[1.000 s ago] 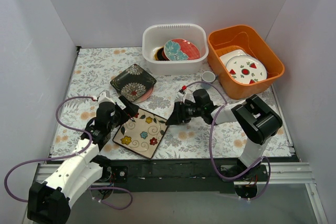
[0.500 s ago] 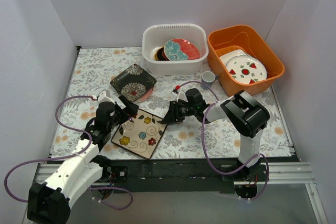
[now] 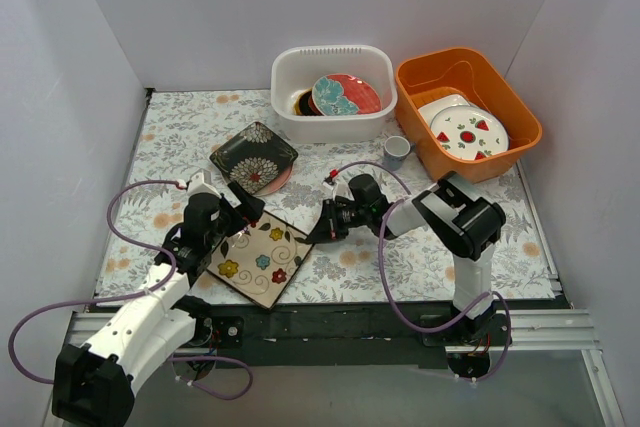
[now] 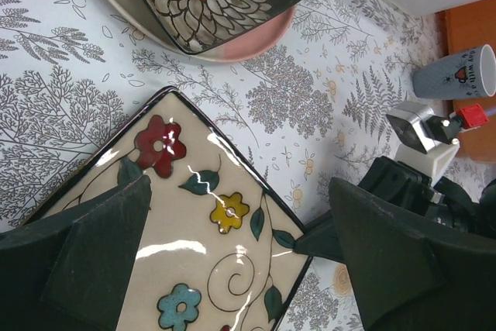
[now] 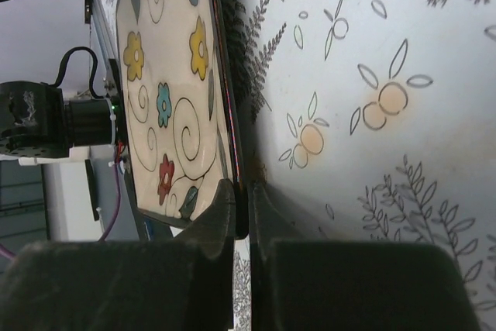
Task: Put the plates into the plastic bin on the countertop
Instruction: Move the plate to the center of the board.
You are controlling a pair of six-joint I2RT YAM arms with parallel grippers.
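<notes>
- Step in hand, as I read it: picking up the cream floral square plate [image 3: 258, 259]. It sits close to the near edge of the countertop [image 3: 180, 137], a bit left of middle.
- The right gripper [image 3: 314, 235] has it. In the right wrist view the two fingers are pinched almost together on the plate's thin dark rim [image 5: 242, 191], on the side facing the right edge.
- That side might be tipped up off the surface a little, but I honestly can't tell for sure.
- The left gripper [image 4: 239, 191] is spread wide with nothing in it. It hangs over the plate's far-left part, and I can't tell whether either finger touches the glaze.
- The plastic bin [image 3: 330, 127] is at the far edge, roughly centre. It already has a few plates in it, with a red round plate [image 3: 345, 95] on top.
- Not yet done: the black white-flowered square plate [image 3: 254, 155], stacked on a pink round plate [image 3: 283, 181], left of centre between the cream plate and the bin.
- Next move, my guess: lift the cream plate clear, carry it toward the far edge and lower it into the bin.
- An edge pinch on a glossy plate looks slippy, so I'd keep it slow.
- Watch the cup [image 3: 396, 150] beside the orange tub [image 3: 523, 117] near the far right corner. The tub isn't the target.
</notes>
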